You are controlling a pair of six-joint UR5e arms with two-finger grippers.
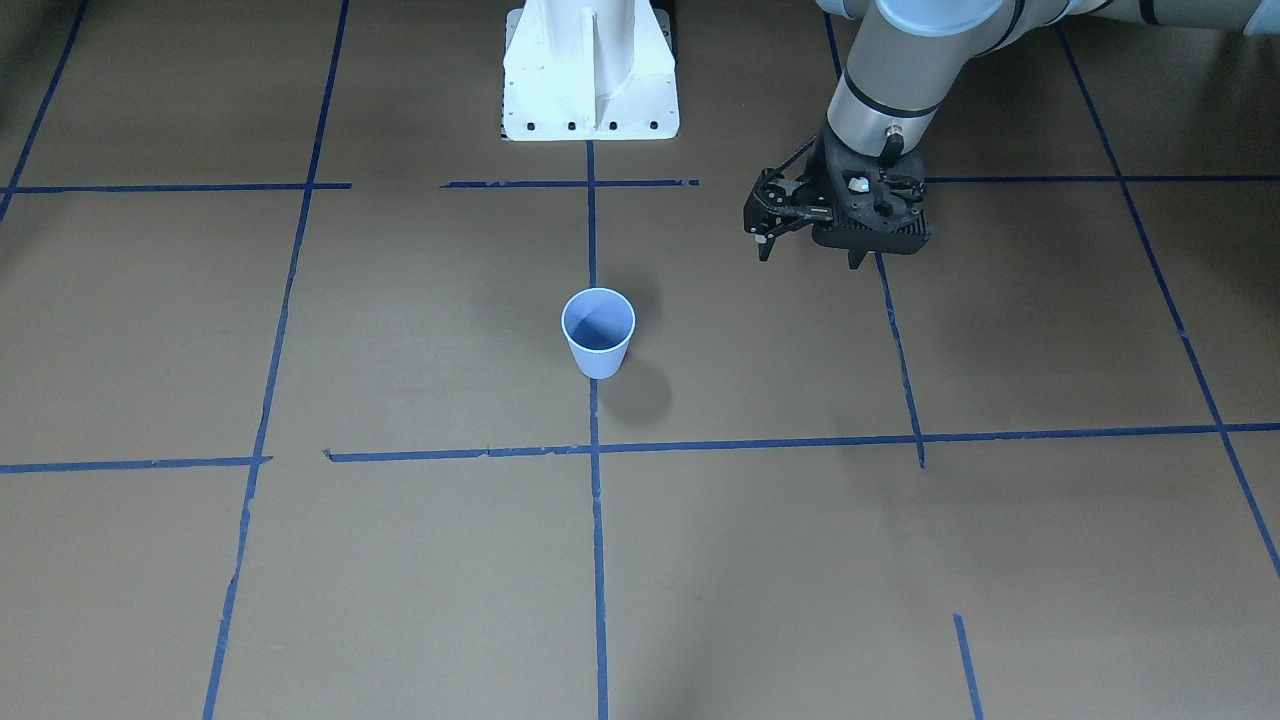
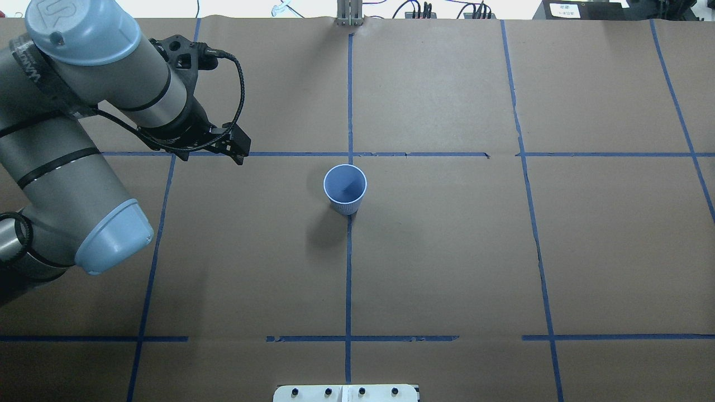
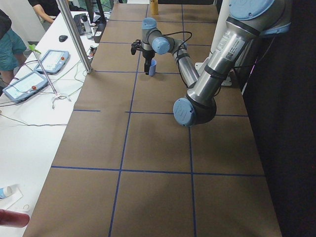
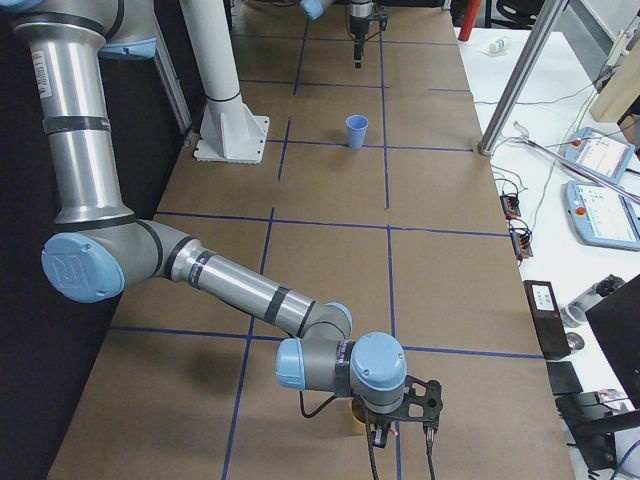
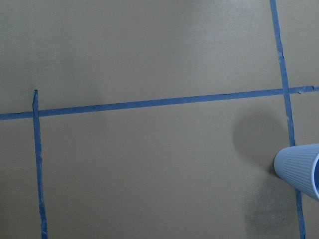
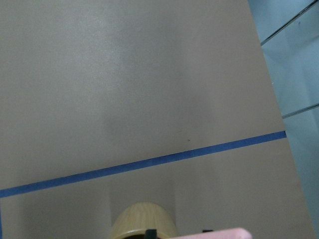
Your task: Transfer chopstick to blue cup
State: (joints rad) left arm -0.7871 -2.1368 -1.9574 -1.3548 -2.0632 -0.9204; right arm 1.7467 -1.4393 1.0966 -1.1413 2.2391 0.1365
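Blue cup (image 2: 345, 188) is seen upright on the surface (image 2: 447, 251), at the centre of the overhead frame, on a tape line (image 2: 348, 279). Left gripper (image 1: 763, 242) is held to the cup's upper left in that frame, apart from it, fingers wide open. Right gripper (image 4: 385, 435) is seen at the bottom of the right-side frame over a tan cup (image 6: 143, 221); its fingers are at least partly open, but whether they are moving cannot be told.

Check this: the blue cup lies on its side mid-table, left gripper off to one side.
Wrong: the blue cup stands upright, mouth up, per the overhead exterior view. It is at the table middle, left gripper off to one side.
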